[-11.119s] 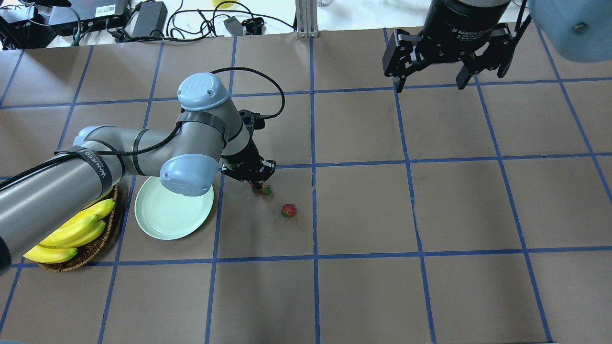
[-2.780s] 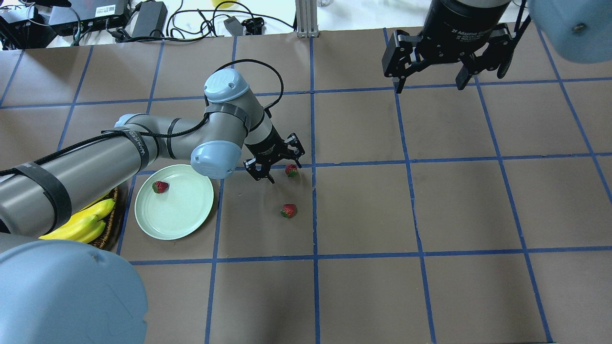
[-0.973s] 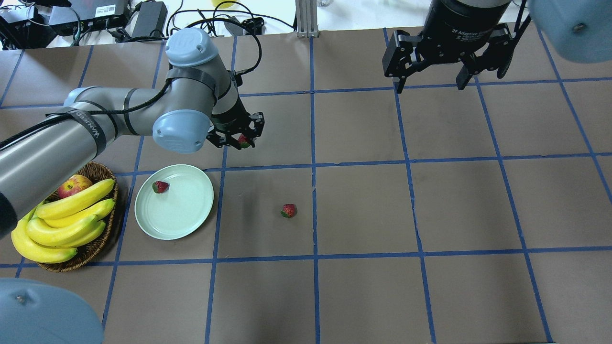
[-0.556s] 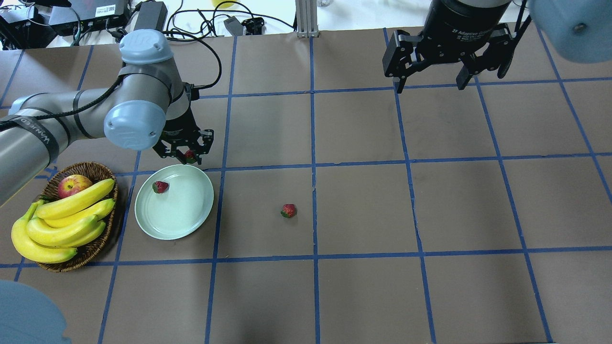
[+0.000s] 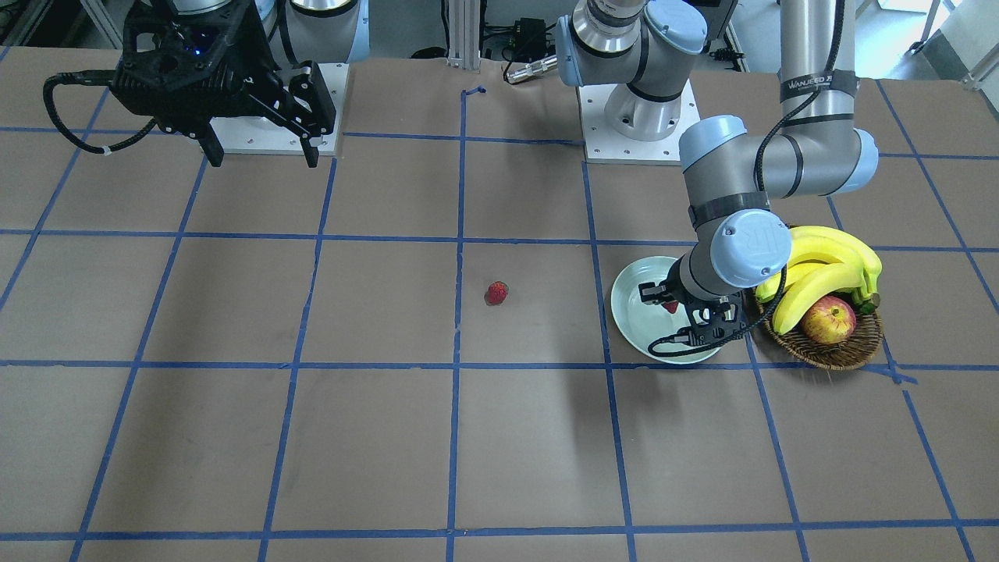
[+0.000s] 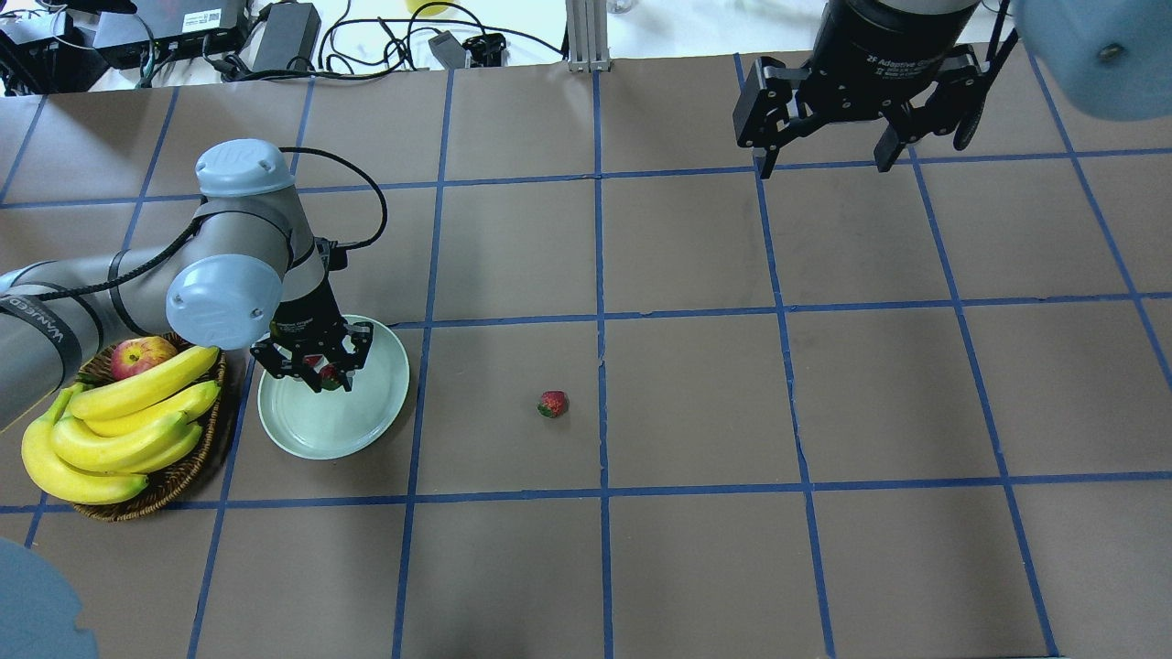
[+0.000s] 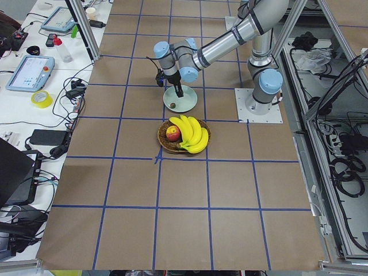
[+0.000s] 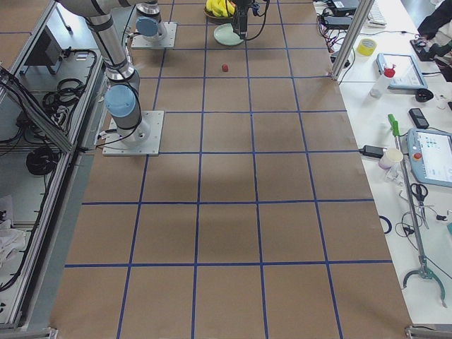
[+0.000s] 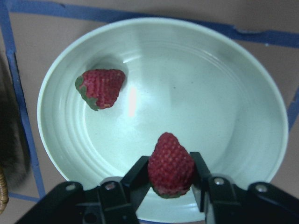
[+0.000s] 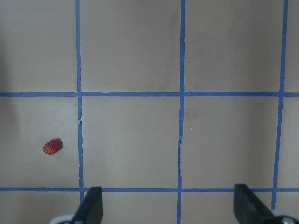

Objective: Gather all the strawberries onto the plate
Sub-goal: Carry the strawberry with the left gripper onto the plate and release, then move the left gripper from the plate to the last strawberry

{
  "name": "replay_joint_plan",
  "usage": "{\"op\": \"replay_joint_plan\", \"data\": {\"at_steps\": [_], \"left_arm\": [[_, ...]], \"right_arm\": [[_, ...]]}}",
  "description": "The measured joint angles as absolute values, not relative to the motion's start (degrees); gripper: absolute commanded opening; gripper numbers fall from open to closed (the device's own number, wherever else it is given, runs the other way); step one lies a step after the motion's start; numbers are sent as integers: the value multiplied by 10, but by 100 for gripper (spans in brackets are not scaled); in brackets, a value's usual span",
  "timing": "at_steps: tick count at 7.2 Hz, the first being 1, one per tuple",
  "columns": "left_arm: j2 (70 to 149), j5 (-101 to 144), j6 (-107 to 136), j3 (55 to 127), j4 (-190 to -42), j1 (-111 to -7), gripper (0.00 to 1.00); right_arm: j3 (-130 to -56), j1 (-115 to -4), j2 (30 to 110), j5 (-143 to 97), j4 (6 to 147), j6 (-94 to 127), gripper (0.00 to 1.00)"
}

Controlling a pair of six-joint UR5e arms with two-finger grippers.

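We see the left gripper [image 6: 314, 368] pinching a strawberry [image 9: 171, 164] over the plate [image 9: 224, 93], where a second berry [image 9: 101, 87] lies near the rim. A third berry [image 6: 552, 404] sits alone on the surface [image 6: 696, 403], brown paper ruled into squares by blue tape [image 6: 600, 275], well apart from the plate. Just beside the plate stands a basket [image 6: 188, 471] of bananas [image 6: 128, 412] and an apple [image 6: 137, 355]. The right gripper [image 6: 821, 165] hangs spread wide above the far side. Beyond the paper's edge we make out cables [image 6: 366, 37] and power bricks [image 6: 286, 37]. A white bench with tablets [image 7: 29, 72] and a tape roll [image 7: 41, 98] flanks the surface.
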State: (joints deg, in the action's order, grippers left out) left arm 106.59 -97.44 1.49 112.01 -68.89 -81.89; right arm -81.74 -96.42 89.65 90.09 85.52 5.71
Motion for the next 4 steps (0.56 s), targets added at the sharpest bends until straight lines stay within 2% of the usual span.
{"op": "replay_joint_plan", "data": {"at_steps": [2,4], "left_arm": [[1064,-969,17,1097,-699,-821,100],[1059,-952,21,1044,-725,-842,100]], "right_arm": [[-817,-964,896,901,855,57,100],[-817,-965,897,901,855,57,100]]}}
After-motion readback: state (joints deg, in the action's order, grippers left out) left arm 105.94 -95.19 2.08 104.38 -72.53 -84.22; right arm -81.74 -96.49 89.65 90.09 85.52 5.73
